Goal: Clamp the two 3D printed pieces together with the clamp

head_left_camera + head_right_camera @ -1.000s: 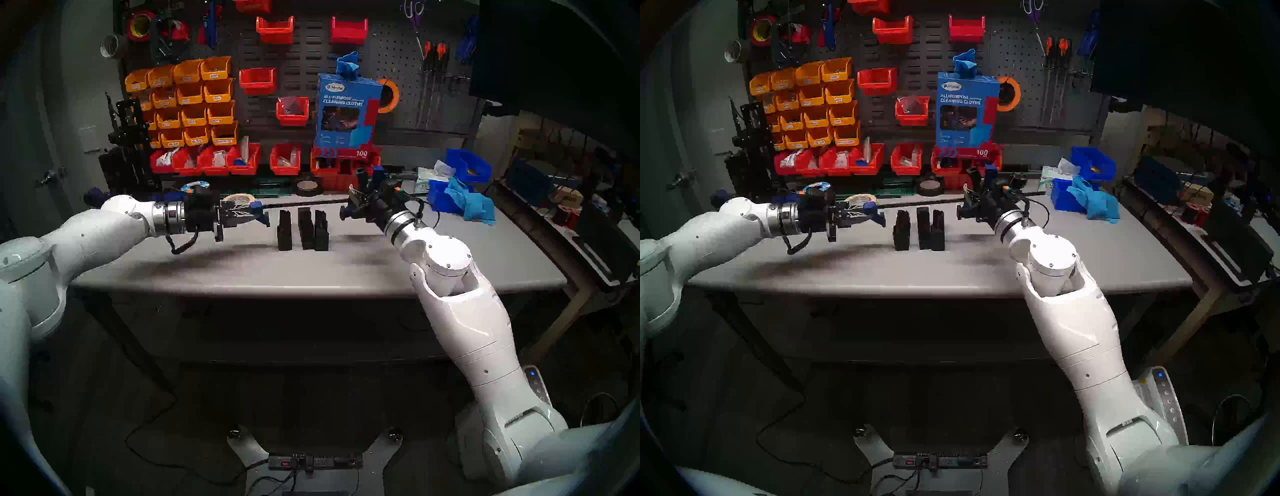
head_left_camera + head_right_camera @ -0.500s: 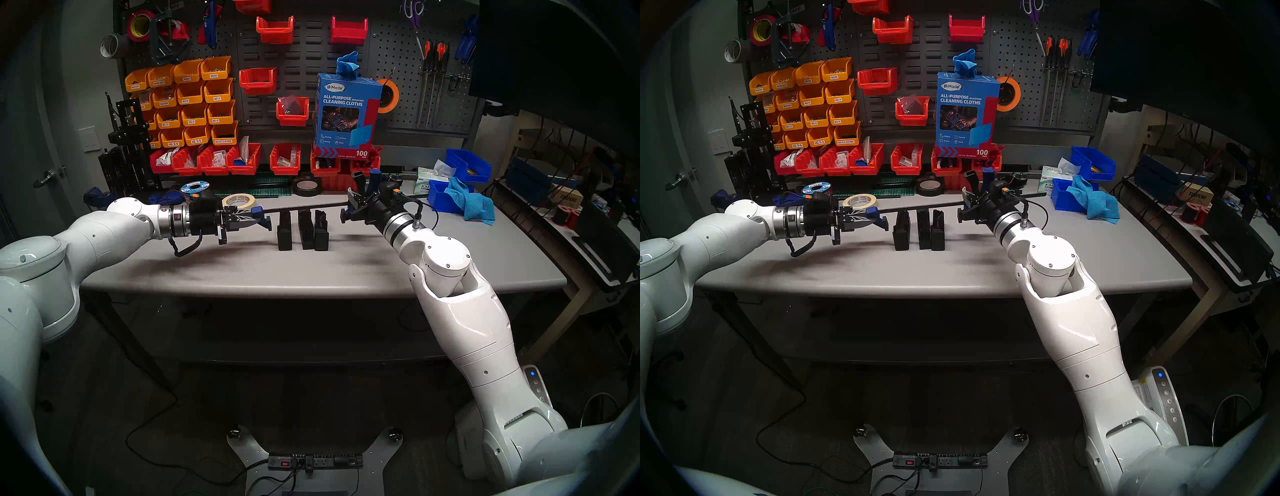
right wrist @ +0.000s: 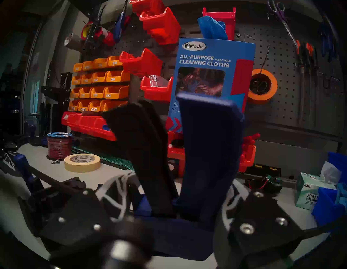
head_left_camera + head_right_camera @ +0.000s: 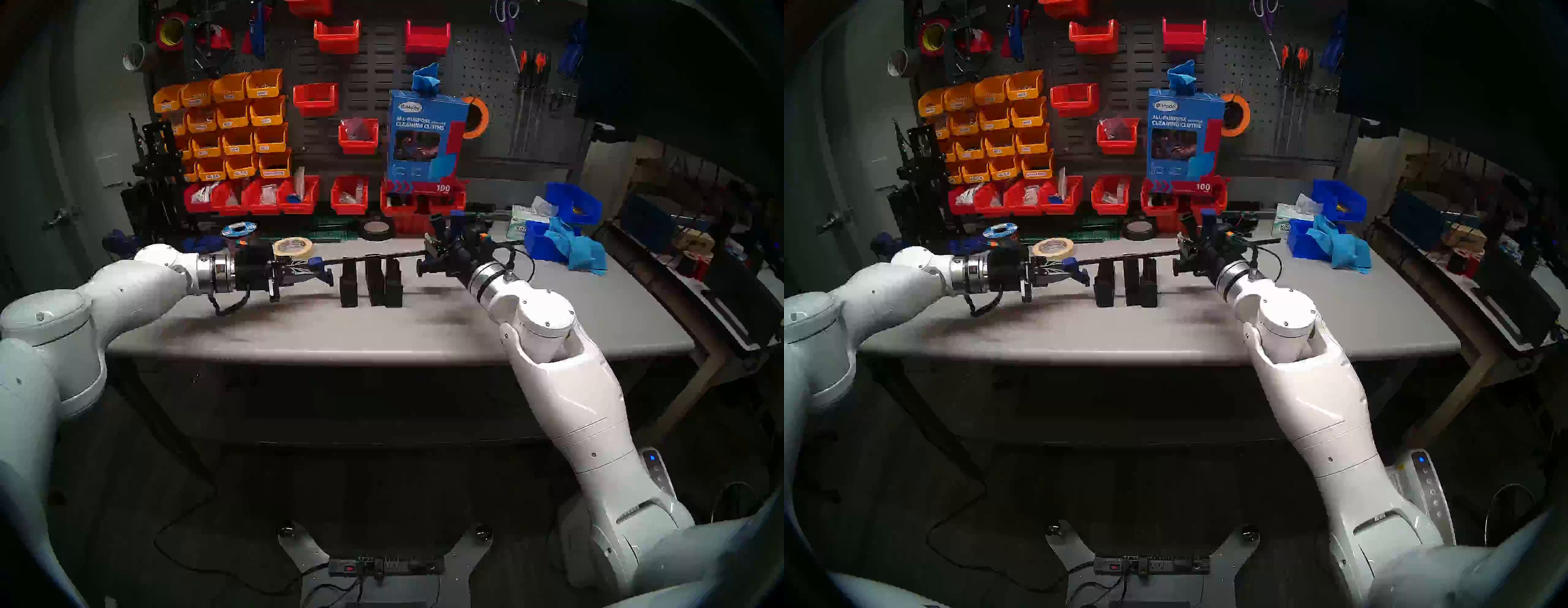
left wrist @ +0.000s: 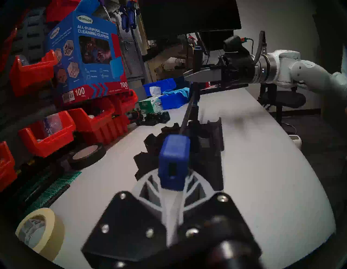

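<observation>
Hanging above the grey counter point(image 4: 297, 335) in the head views, the long black-barred clamp with blue plastic jaws point(image 4: 373, 256) spans three matte black upright printed pieces point(image 4: 371, 280) standing in a row. The left claw point(image 4: 316, 271) is closed on the blue end jaw; the right claw point(image 4: 432, 250) is closed on the handle end. If the bar drops unevenly, a jaw could knock a piece over.

From the left wrist, the blue jaw point(image 5: 173, 159) sits pinched between the white fingers point(image 5: 150, 189), just above the pieces point(image 5: 206, 139); a slip would tilt the bar.

From the right wrist, the blue-and-black trigger handle point(image 3: 208, 150) stands upright, gripped at its base; squeezing early would close the jaws on nothing.
</observation>
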